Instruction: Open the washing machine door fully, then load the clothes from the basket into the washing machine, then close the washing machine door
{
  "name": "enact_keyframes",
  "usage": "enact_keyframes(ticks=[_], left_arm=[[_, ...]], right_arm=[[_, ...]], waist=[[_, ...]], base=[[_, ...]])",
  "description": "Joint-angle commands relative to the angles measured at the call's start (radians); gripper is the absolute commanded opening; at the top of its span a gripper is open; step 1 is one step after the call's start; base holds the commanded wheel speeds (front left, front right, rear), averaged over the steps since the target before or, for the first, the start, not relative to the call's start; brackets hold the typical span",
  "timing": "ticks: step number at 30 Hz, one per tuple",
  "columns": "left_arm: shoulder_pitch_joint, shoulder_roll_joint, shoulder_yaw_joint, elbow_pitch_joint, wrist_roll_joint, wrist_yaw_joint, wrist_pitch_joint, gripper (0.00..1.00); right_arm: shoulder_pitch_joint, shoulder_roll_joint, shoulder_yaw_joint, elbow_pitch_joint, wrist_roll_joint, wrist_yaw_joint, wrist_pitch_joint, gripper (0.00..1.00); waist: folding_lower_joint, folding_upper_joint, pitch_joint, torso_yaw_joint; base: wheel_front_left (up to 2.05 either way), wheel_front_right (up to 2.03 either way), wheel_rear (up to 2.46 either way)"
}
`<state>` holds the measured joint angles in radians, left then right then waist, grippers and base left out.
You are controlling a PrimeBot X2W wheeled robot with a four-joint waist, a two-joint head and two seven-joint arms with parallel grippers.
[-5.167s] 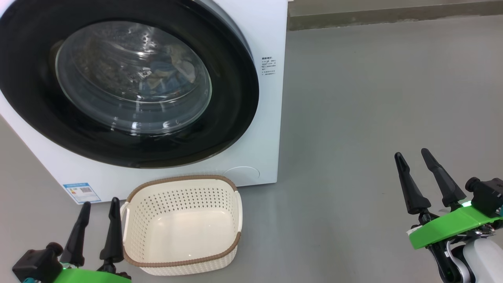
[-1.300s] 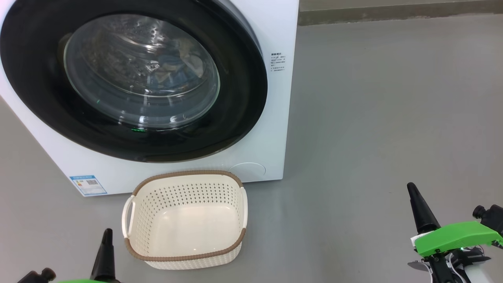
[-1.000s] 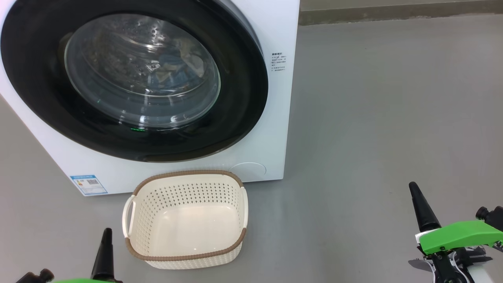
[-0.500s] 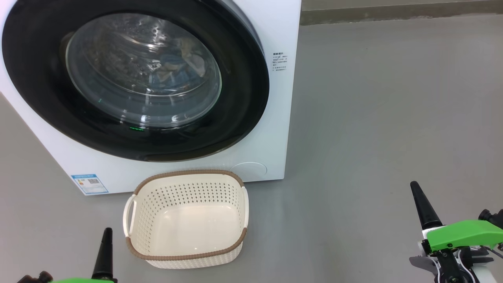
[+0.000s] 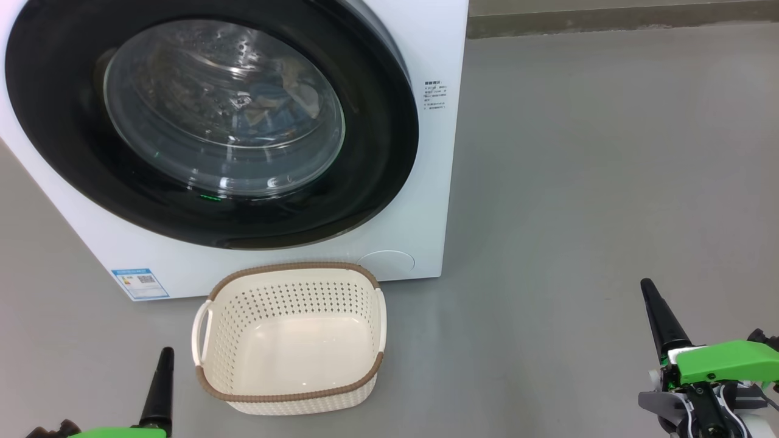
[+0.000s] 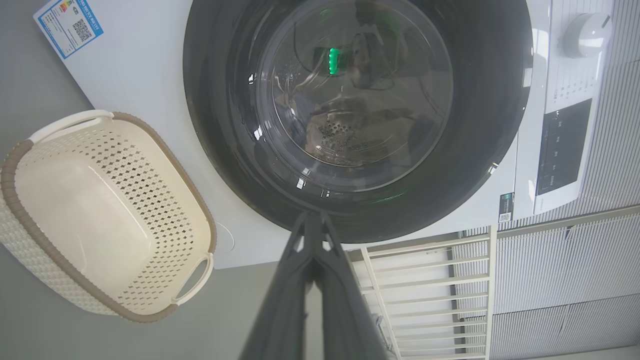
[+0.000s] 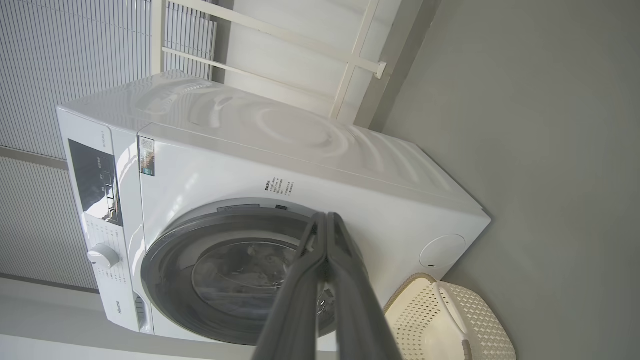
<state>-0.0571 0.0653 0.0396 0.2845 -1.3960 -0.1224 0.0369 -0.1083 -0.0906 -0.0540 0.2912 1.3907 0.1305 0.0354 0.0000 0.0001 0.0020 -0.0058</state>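
Note:
The white washing machine [image 5: 426, 182] stands at the upper left with its round black door [image 5: 377, 152] closed flush. Through the glass window I see the clothes [image 5: 274, 103] as blue and tan fabric inside the drum. In front of the machine, the cream basket [image 5: 289, 337] with a brown rim sits on the floor with nothing in it. My left gripper [image 5: 163, 359] is shut at the lower left, just left of the basket. Shut as well, my right gripper [image 5: 648, 289] rests at the lower right, well away from both. Both wrist views show the fingertips [image 6: 312, 217] pressed together.
Grey floor [image 5: 596, 182] spreads to the right of the machine. A white metal rack [image 6: 425, 280] and a ribbed wall stand behind it. The machine's control panel and knob [image 7: 102, 256] sit at its top.
The whole picture has drifted slightly, so the camera moved. Both grippers sit a little lower in the head view. The door and the basket have not moved.

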Motion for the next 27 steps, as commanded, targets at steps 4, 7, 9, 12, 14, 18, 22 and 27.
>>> enact_keyframes(ticks=[4, 7, 9, 12, 14, 18, 22, 27], left_arm=[[-0.043, 0.005, 0.039, -0.033, -0.046, -0.006, 0.019, 0.0], [-0.044, 0.002, 0.045, -0.034, -0.071, -0.006, 0.028, 0.0], [-0.045, 0.0, 0.048, -0.034, -0.088, -0.006, 0.034, 0.0], [-0.046, -0.003, 0.054, -0.035, -0.114, -0.007, 0.043, 0.0], [-0.047, -0.005, 0.057, -0.036, -0.13, -0.007, 0.048, 0.0], [-0.049, -0.009, 0.064, -0.037, -0.164, -0.008, 0.06, 0.0], [-0.05, -0.013, 0.072, -0.038, -0.198, -0.008, 0.072, 0.0], [-0.051, -0.015, 0.075, -0.039, -0.212, -0.008, 0.077, 0.0]], right_arm=[[-0.005, 0.003, -0.003, -0.034, 0.052, 0.001, 0.017, 0.0], [-0.004, 0.008, -0.011, -0.036, 0.078, 0.001, 0.026, 0.0], [-0.003, 0.012, -0.017, -0.037, 0.095, 0.001, 0.032, 0.0], [-0.003, 0.017, -0.025, -0.039, 0.121, 0.0, 0.041, 0.0], [-0.002, 0.021, -0.031, -0.04, 0.138, 0.0, 0.047, 0.0], [-0.001, 0.028, -0.042, -0.043, 0.172, 0.0, 0.059, 0.0], [0.0, 0.035, -0.053, -0.045, 0.206, 0.0, 0.071, 0.0], [0.001, 0.038, -0.057, -0.047, 0.22, 0.0, 0.076, 0.0]], waist=[[0.0, -0.0001, 0.0, 0.001], [0.0, -0.0001, 0.0, 0.002], [0.0, -0.0001, 0.0, 0.002], [0.0, -0.0001, 0.001, 0.003], [0.0, -0.0001, 0.001, 0.003], [0.0, -0.0001, 0.001, 0.004], [0.0, -0.0001, 0.001, 0.005], [0.0, -0.0001, 0.001, 0.006]], base=[[0.0, 0.0, 0.0], [0.0, 0.0, 0.0], [0.0, 0.0, 0.0], [0.0, 0.0, 0.0], [0.0, 0.0, 0.0], [0.0, 0.0, 0.0], [0.0, 0.0, 0.0], [0.0, 0.0, 0.0]])
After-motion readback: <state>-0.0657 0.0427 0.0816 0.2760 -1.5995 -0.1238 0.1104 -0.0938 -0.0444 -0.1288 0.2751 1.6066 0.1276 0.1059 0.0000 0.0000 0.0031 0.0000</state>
